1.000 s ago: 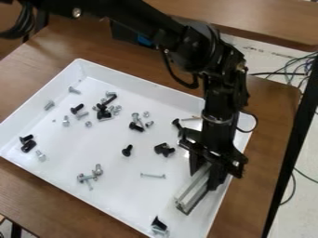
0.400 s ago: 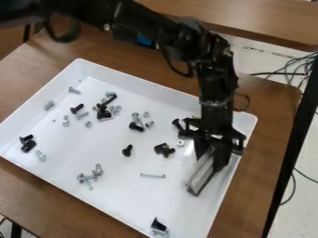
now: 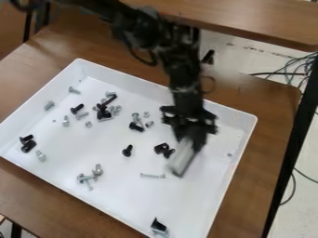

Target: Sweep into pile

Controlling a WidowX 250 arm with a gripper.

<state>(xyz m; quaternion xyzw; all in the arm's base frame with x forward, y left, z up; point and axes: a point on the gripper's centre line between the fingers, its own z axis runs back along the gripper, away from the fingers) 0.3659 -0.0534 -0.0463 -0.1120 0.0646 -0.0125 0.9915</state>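
In the camera view, the tool [image 3: 191, 139] is hanging over the right part of the white tray [image 3: 118, 188], its fingers pinching a pale bar [image 3: 181, 161]. The bar is slanting down toward the left; whether it is touching the tray floor, I cannot tell. Just left of it, some black fasteners [image 3: 164, 149] are lying together, with a long silver screw [image 3: 153, 176] lying nearer the camera. A lone black screw [image 3: 127, 150] is sitting near the middle. Farther back, a mixed cluster of black and silver fasteners [image 3: 104, 111] is lying left of centre, while a silver cluster [image 3: 90, 176] is resting nearer the camera. The tray is resting on the wooden tabletop [image 3: 256, 176]; cables [image 3: 293, 73] are trailing beyond its right side.
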